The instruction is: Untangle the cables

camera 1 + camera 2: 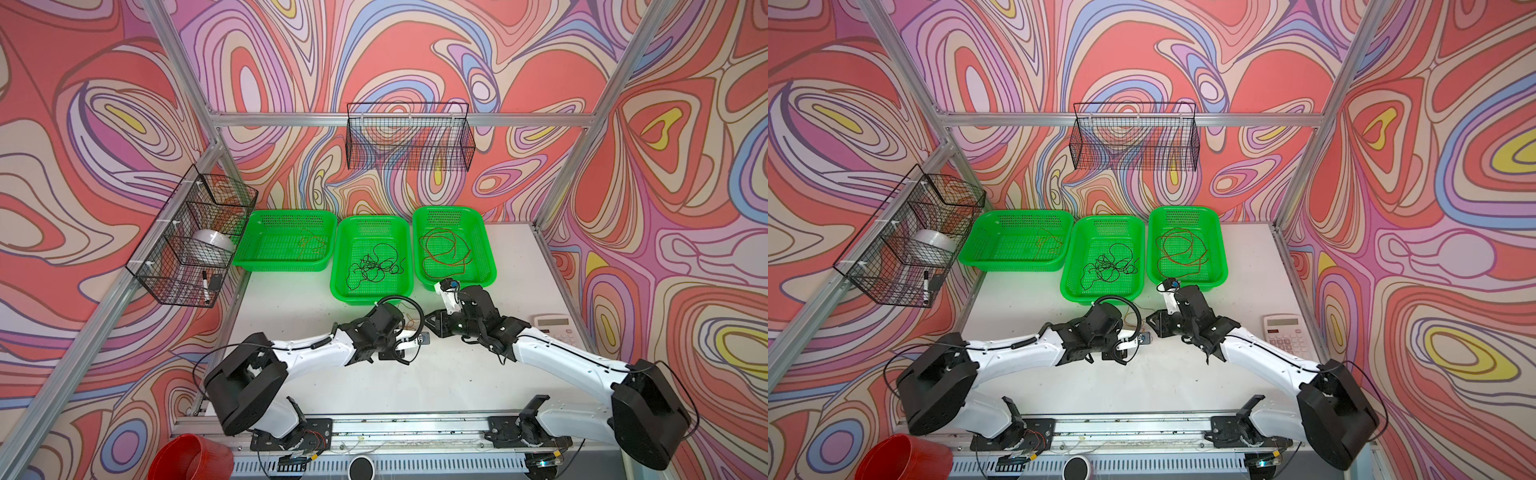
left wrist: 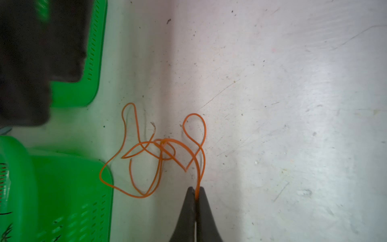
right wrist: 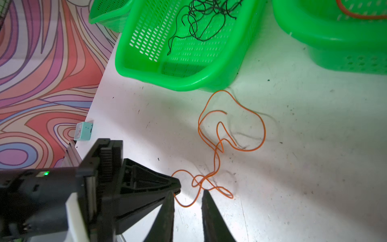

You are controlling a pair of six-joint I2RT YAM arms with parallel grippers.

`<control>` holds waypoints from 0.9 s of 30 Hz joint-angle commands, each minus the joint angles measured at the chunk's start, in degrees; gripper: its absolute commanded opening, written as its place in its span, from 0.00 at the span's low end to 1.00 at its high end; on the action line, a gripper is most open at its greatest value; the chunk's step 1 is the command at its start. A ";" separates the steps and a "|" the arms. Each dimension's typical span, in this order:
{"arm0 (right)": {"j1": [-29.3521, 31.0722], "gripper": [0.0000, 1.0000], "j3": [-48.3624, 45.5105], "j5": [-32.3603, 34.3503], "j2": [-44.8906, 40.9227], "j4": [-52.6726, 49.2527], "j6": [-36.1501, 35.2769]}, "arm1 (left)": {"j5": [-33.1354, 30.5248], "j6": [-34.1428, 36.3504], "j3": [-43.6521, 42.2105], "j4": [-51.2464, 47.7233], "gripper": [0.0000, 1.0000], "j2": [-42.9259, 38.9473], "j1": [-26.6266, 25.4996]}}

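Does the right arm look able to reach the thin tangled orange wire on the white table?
Probably yes: the right gripper hangs open over the orange wire, nothing between them, though the left gripper crowds close.

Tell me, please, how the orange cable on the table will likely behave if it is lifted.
Probably floppy: the orange cable lies in loose loops, so it should sag from the left hand pinching it. Likely very light, being so thin. Its crossed strands may snag and rise together.

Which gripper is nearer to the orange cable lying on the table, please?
Left. The left gripper is shut on a strand of the orange cable. The right gripper is open beside it, with a loop lying between its fingertips, ungripped.
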 commanded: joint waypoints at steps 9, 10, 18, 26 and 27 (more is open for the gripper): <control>-0.20 0.64 -2.65 -2.82 -11.77 5.83 -27.16 | 2.33 3.50 11.00 -22.29 0.00 -16.14 0.47; -0.19 0.65 -2.64 -4.36 -12.03 6.39 -28.49 | 2.04 3.55 11.70 -22.86 0.00 -16.54 0.54; -0.17 0.69 -5.27 -11.96 -10.24 18.80 -28.03 | 1.08 3.99 18.28 -23.04 0.00 -17.48 0.87; -0.02 0.61 -1.19 2.23 -0.95 26.41 -24.39 | 4.45 3.55 21.64 -22.53 0.00 -16.67 0.87; -0.02 0.58 -0.02 4.59 0.19 26.42 -23.33 | 4.37 3.82 22.02 -22.61 0.00 -16.53 0.91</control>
